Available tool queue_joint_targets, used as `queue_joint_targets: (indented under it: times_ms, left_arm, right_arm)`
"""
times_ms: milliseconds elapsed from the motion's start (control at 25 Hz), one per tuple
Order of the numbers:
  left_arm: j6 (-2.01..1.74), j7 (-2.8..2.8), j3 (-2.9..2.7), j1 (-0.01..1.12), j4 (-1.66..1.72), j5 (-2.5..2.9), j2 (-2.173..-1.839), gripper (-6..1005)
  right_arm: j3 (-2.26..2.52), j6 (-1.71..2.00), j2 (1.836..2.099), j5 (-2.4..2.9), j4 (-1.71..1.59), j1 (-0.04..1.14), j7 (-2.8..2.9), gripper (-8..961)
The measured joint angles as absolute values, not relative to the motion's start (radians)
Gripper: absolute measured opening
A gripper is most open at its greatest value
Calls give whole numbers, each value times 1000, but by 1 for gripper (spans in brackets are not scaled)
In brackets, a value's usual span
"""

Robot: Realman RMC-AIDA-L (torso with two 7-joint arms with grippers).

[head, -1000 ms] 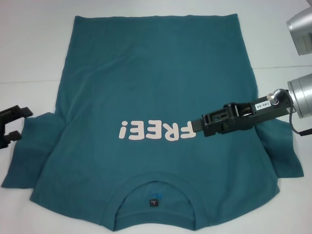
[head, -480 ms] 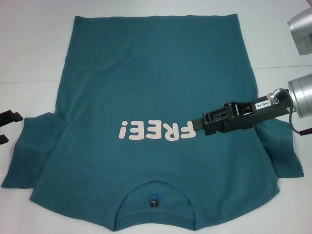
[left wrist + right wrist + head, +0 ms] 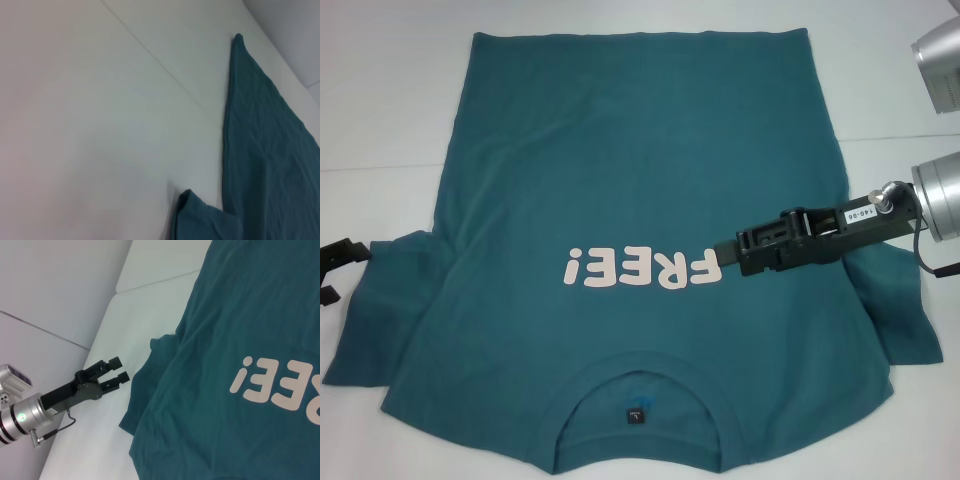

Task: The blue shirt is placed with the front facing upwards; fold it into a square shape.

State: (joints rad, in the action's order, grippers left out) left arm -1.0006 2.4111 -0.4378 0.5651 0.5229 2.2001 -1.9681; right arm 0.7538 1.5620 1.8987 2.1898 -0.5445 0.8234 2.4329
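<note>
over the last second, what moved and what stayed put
Only the left end effector moved: it drew back toward the table's left edge, nearly out of the head view, then came partway back toward the blue shirt's left sleeve. It holds nothing, fingers apart, beside the sleeve. The right end effector stayed over the shirt by the FREE! lettering. The shirt lies flat and unfolded as before.

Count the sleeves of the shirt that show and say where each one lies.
2. One sleeve spreads out at the shirt's left side, beside the left gripper. The other sleeve lies at the right side, partly under the right gripper's arm.
</note>
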Motion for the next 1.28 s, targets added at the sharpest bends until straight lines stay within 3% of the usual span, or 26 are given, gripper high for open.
queue_joint_targets:
  times_ms: [800,1280]
  left_arm:
    - [-990,2370,-472,567,512,2202,-1974,872]
    - [-999,2370,-489,573,485,2203,-1970,816]
  right_arm:
    - [753,1552,1896,2187,-544,817,2430,635]
    - [751,1550,1895,2187,-545,814,2430,634]
